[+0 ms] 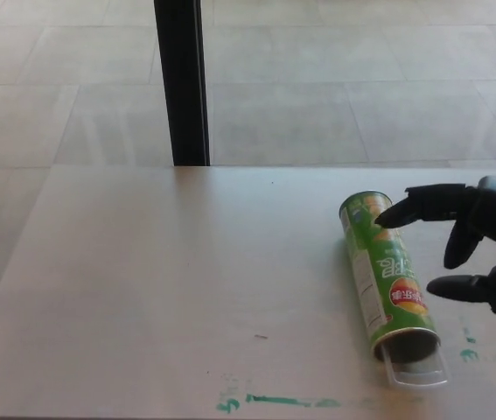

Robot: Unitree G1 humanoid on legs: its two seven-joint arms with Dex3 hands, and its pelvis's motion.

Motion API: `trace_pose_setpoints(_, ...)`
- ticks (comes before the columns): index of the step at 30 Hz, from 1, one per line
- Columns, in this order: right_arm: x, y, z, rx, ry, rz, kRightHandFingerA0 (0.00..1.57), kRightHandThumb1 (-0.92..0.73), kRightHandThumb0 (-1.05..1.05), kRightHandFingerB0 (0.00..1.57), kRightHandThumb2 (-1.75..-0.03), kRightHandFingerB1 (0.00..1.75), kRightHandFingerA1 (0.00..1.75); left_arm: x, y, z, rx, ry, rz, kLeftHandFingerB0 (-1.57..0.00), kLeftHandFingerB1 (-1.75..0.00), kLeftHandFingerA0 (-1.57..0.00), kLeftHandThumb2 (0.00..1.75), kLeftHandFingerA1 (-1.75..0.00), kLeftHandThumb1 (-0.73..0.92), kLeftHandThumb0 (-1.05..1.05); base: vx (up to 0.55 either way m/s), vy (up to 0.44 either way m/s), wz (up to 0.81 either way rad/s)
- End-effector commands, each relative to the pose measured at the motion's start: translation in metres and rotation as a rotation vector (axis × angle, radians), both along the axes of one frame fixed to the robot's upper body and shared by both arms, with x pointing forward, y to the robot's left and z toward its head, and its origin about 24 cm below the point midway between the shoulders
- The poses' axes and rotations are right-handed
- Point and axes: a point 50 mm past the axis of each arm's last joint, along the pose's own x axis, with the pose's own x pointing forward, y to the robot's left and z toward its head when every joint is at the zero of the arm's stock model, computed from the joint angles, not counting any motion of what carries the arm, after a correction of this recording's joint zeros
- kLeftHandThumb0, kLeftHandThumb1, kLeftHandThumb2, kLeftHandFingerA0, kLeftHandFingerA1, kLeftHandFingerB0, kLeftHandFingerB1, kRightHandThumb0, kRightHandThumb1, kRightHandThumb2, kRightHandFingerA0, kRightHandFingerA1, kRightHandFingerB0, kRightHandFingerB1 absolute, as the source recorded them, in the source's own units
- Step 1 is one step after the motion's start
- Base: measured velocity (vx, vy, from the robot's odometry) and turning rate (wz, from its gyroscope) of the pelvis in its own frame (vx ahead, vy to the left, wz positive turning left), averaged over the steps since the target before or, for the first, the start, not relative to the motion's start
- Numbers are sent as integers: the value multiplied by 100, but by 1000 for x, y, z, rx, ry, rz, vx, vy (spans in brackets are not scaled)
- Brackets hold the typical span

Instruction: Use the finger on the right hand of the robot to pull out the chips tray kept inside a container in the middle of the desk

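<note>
closest to us, green paint smears [282, 402] mark the front edge of the pale worktop [143, 289]. just behind them, on the right side, a clear chips tray [415, 369] pokes a little way out of the open end of a green can [385, 274] lying on its side. our right hand [479, 241] sits just right of the can, fingers [414, 208] spread apart and holding nothing, one tip over the can's far end. far back, a black post [181, 83] stands on the tiled floor [335, 79].

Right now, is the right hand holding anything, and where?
Nothing held. The right hand is open, fingers spread beside the can, one fingertip near its far end. The tray is untouched.
</note>
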Motion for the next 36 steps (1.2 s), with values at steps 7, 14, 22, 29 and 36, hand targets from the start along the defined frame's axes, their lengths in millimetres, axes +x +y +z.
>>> trace_pose_setpoints(7, -6, -11, -17, -139, 25, -40, 78, -62, -37, 49, -58, 39, 104, -7, 0, -5, -45, 7, 7, -31, -37, -36, 65, -55, 84, -72, 0, 0, 0)
trace_pose_setpoints(14, -9, -8, -70, -266, 164, -29, 72, -63, -38, 49, -59, 38, 103, -9, 2, -6, -36, 16, 7, -31, -36, -36, 65, -53, 82, -75, 0, 0, 0)
trace_pose_setpoints(22, -10, -19, -108, -331, 185, -34, 64, -59, -28, 52, -59, 42, 131, -18, 9, -6, -57, 33, 30, -31, -34, -34, 65, -51, 82, -73, 0, 0, 0)
trace_pose_setpoints(29, 0, -25, -99, -329, 141, -62, 65, -61, -22, 54, -58, 42, 140, -25, 9, -8, -73, 24, 26, -30, -34, -35, 65, -52, 82, -73, 0, 0, 0)
trace_pose_setpoints(36, 7, -23, -87, -315, 132, -70, 65, -59, -25, 52, -59, 42, 141, -27, 11, -11, -70, 27, 6, -27, -32, -32, 66, -49, 83, -74, 0, 0, 0)
